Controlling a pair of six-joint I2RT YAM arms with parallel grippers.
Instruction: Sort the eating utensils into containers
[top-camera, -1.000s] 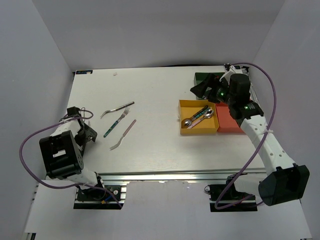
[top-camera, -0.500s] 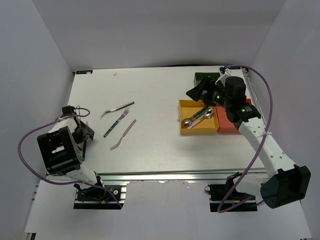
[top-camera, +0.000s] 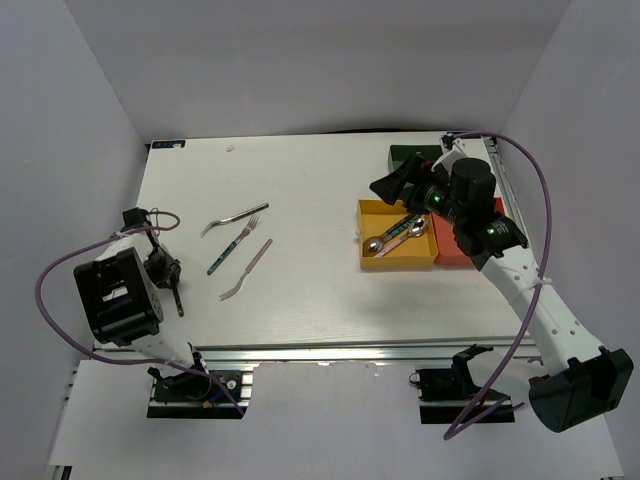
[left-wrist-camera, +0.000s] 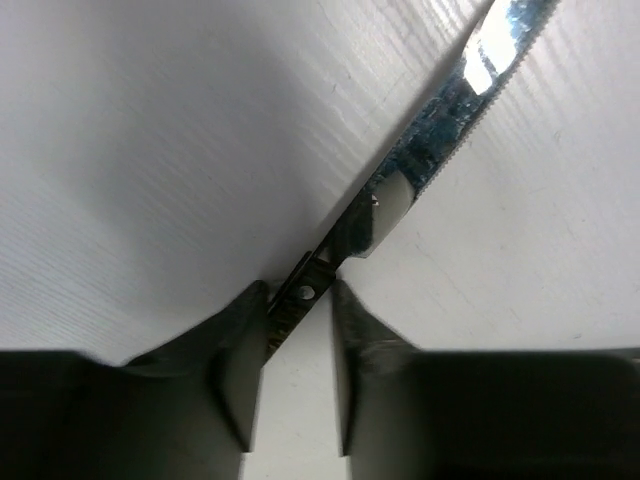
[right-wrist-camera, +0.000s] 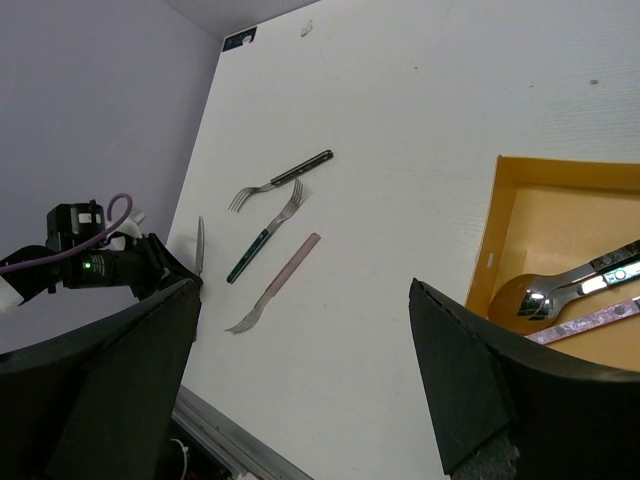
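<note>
My left gripper (top-camera: 168, 283) sits low at the table's left edge, shut on the black handle of a knife (left-wrist-camera: 440, 150). The knife's serrated silver blade (top-camera: 177, 300) sticks out toward the far side. Three forks lie left of centre: one black-handled (top-camera: 235, 215), one teal-handled (top-camera: 230, 246), one pink-handled (top-camera: 246, 270). The yellow tray (top-camera: 396, 263) holds three spoons (top-camera: 395, 235), one with a black handle, one with a teal handle and one with a pink handle. My right gripper (top-camera: 395, 185) hovers open and empty over the yellow tray's far edge. A red tray (top-camera: 455, 252) and a dark green tray (top-camera: 405, 155) lie partly under the right arm.
The right wrist view looks across the table at the forks (right-wrist-camera: 262, 234), the knife (right-wrist-camera: 199, 245) and the yellow tray's corner (right-wrist-camera: 510, 215). White walls enclose the table on three sides. An aluminium rail (top-camera: 330, 350) runs along the near edge.
My left gripper has moved toward the left edge, lowered, and closed from wide open onto the knife handle. The right gripper has shifted slightly left above the trays, still open.
</note>
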